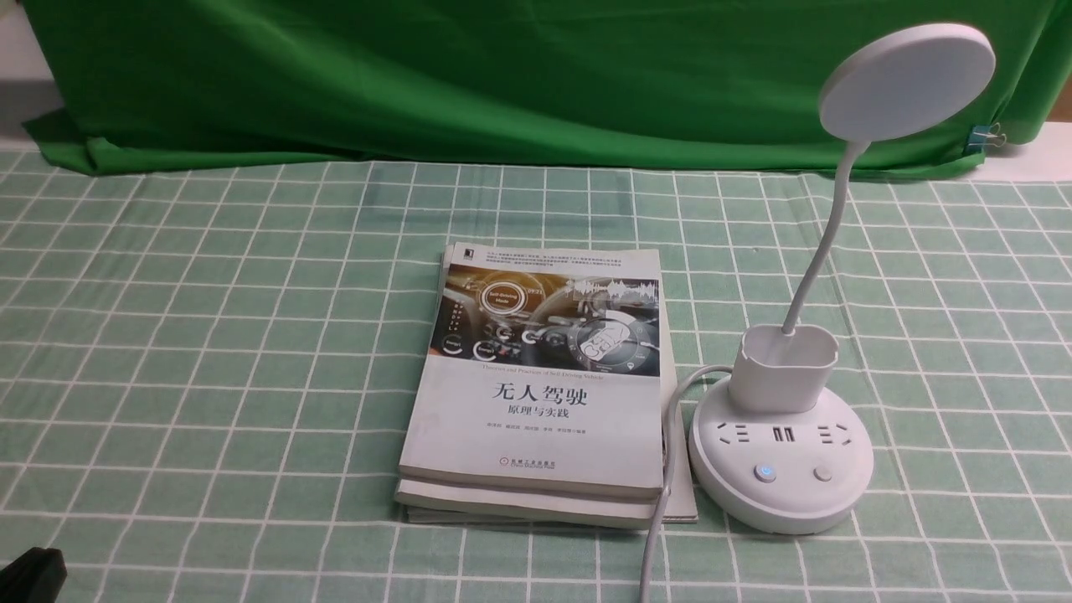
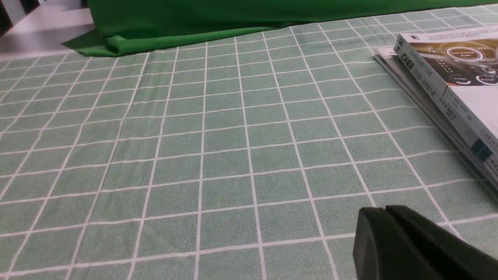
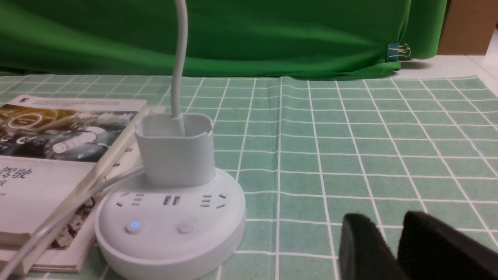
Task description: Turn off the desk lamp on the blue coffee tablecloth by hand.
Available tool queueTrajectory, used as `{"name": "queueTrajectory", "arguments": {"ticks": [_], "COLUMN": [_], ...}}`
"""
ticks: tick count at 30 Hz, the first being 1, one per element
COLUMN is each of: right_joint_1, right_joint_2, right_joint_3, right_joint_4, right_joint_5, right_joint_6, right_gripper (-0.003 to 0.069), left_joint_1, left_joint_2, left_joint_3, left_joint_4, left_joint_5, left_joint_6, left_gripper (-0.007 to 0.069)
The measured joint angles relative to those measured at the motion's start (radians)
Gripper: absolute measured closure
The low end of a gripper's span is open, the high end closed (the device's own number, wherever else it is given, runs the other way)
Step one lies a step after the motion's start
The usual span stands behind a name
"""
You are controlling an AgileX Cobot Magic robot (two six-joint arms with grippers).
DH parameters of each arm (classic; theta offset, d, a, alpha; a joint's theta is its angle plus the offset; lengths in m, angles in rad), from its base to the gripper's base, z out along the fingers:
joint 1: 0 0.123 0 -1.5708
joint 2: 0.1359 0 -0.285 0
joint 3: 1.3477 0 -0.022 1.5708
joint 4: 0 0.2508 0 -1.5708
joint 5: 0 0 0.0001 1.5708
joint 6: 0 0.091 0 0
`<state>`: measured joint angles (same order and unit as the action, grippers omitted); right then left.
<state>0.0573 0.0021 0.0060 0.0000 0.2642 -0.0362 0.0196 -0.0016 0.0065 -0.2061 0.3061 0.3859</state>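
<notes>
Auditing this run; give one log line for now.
lamp: on tablecloth, right of books | blue button: lit | right gripper: clear of lamp

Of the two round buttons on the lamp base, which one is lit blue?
The left one, nearer the stacked books; the button to its right shows no light.

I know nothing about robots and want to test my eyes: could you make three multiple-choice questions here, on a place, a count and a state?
1. Where is the desk lamp's base?
A) on the books
B) right of the books
C) left of the books

2. How many buttons has the base?
A) two
B) four
C) five

3. Which button is lit?
A) both
B) neither
C) the left one

1 B: it stands on the checked tablecloth, beside the books.
2 A: two round buttons show below the sockets.
3 C: only that button glows blue.
</notes>
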Motion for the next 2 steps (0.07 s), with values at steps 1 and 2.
{"name": "queueTrajectory", "arguments": {"ticks": [1, 2], "right_joint_1": [0.000, 0.000], "right_joint_2": [0.000, 0.000], "right_joint_3": [0.000, 0.000], "right_joint_4": [0.000, 0.000], "right_joint_5": [0.000, 0.000], "right_joint_6": [0.000, 0.000], "right_gripper": [0.0482, 0.0480], "left_joint_1": [0.000, 0.000], "left_joint_2": [0.000, 0.000], "left_joint_3": [0.000, 0.000], "left_joint_4": [0.000, 0.000], "left_joint_5": [0.000, 0.000], "left_joint_6": [0.000, 0.000], "left_gripper": [0.0624, 0.0624]}}
